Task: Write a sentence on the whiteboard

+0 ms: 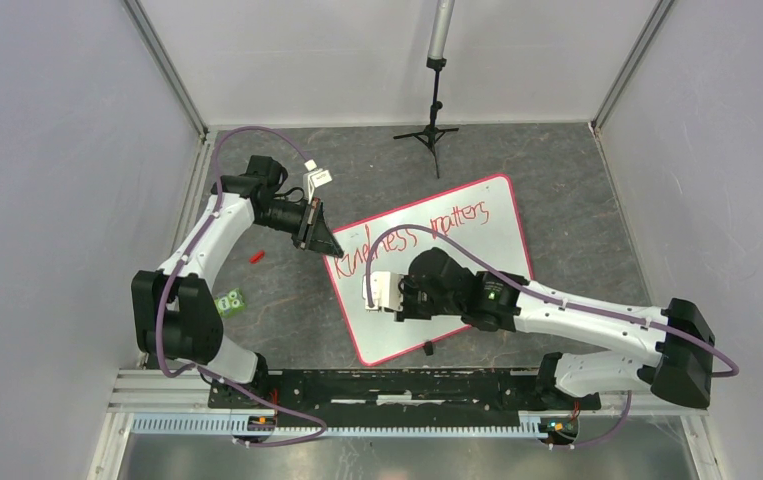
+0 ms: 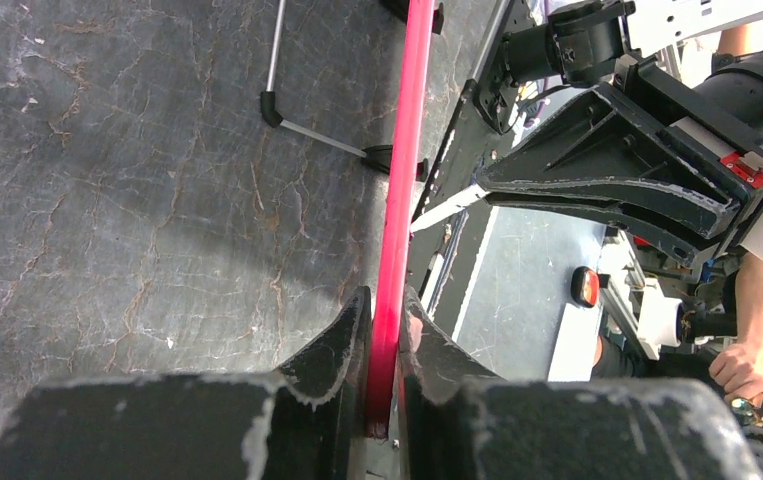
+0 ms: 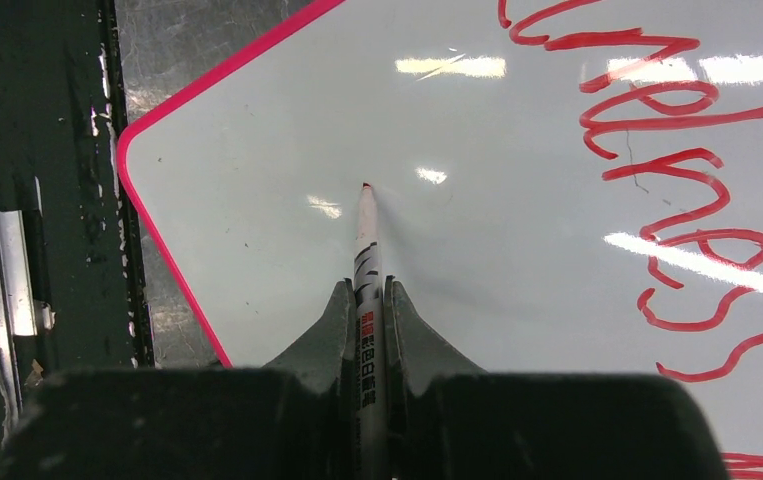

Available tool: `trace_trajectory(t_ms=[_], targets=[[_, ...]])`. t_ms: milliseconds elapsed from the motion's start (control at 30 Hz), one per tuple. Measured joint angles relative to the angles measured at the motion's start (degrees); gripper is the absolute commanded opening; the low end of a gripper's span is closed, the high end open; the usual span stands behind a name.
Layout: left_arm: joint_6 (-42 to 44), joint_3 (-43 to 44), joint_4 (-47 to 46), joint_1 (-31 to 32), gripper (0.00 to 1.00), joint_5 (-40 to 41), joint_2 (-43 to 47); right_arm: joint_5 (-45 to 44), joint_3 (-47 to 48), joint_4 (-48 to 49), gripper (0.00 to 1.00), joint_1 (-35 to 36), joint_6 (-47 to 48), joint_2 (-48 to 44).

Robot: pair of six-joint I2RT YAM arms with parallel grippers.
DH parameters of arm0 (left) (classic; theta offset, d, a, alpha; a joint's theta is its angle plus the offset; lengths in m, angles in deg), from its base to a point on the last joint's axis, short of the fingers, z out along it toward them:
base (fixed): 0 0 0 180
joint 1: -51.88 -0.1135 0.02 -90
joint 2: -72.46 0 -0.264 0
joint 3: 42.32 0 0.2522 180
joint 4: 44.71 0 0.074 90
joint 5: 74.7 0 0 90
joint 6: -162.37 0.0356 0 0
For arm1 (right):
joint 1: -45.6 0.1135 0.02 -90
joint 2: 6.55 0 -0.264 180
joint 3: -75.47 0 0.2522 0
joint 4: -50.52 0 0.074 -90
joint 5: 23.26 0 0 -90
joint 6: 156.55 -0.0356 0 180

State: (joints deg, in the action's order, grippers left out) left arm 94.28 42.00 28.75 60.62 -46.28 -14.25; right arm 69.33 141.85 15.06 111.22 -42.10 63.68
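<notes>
Pinching whiteboard (image 1: 502, 250) rim, left gripper (image 1: 333, 249); right gripper (image 3: 367, 295) clamps marker (image 3: 365, 240); dark cracked tabletop (image 1: 577, 220).

Quick notes from my feed: left arm (image 1: 209, 232) and right arm (image 1: 597, 318) same build, white shells, chunky black joint housings. Purple cable (image 1: 257, 133) looping off each. Tiny green LED (image 1: 493, 294) lit on right arm. Left gripper (image 2: 385, 300): fingers (image 2: 329, 365) black, wedge-shaped, edges scuffed whitish. Right gripper (image 3: 367, 290): fingers (image 3: 325, 335) same dark wedges, look cleaner to me.
</notes>
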Motion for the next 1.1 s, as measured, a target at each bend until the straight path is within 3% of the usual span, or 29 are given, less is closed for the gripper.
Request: trace_trajectory(t_ms=[767, 1100], targets=[[-0.02, 0.0, 0.02, 0.0, 0.02, 0.0, 0.0, 2.78, -1.01, -3.26, 0.0, 2.91, 2.01, 0.04], [0.0, 0.0, 0.02, 0.0, 0.02, 0.0, 0.0, -0.48, 0.37, -3.13, 0.0, 2.78, 1.97, 0.11]])
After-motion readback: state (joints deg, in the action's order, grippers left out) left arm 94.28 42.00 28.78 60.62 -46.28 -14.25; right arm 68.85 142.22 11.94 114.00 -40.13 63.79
